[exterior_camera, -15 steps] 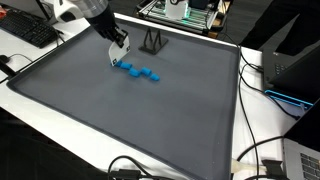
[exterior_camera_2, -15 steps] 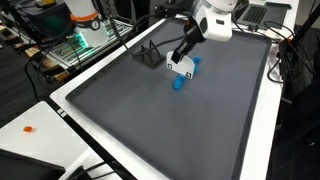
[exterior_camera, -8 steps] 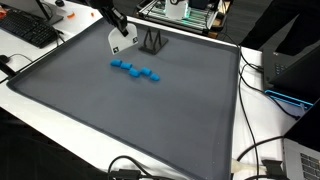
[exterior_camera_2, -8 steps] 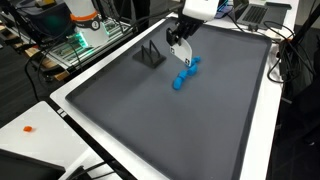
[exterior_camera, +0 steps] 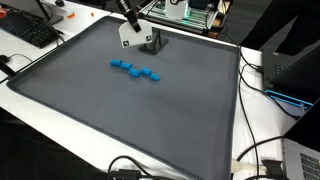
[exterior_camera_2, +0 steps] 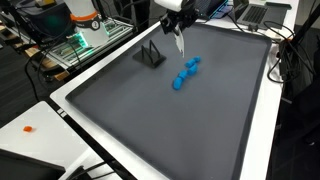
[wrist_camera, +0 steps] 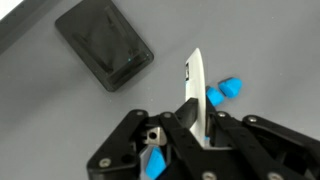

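Lifted away from the blue blocks (exterior_camera: 137,70), the white card (exterior_camera: 127,38) now hangs at their 11 o'clock near the black stand (exterior_camera: 152,41), fingers (wrist_camera: 168,128) clamped on its top edge; it seems light, stiff and slippery.

A row of blue blocks (exterior_camera: 137,70) lies on the gray mat (exterior_camera: 110,115) covering the desk (exterior_camera: 30,105). A black stand (exterior_camera: 153,42) sits near the mat's far edge, apart from them. A keyboard (exterior_camera: 28,30) and cables (exterior_camera: 255,150) lie off the mat.
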{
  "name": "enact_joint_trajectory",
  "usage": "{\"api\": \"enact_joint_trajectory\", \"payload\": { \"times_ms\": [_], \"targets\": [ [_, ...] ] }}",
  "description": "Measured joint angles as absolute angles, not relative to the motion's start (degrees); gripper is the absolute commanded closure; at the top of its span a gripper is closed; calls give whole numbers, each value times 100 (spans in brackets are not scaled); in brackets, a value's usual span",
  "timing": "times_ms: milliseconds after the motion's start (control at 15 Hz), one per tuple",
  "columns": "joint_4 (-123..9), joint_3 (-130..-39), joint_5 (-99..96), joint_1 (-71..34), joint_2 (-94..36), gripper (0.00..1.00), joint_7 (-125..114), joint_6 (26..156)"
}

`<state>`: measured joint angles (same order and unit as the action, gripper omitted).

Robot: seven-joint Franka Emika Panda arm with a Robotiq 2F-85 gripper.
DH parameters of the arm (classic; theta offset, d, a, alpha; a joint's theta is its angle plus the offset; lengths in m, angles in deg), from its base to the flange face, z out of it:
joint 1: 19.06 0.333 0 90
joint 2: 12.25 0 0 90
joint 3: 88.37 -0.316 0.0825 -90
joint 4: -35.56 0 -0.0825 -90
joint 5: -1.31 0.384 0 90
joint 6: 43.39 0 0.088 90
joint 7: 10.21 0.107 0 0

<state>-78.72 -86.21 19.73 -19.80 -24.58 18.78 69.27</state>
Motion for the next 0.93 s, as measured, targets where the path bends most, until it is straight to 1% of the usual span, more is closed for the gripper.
{"api": "enact_joint_trajectory", "payload": {
  "times_ms": [400, 933],
  "targets": [
    [-8952, -8612, 2192, -1978, -1908, 98, 3077, 7856],
    [-9804, -8606, 2559, -2001, -1661, 98, 4098, 8426]
  ]
}}
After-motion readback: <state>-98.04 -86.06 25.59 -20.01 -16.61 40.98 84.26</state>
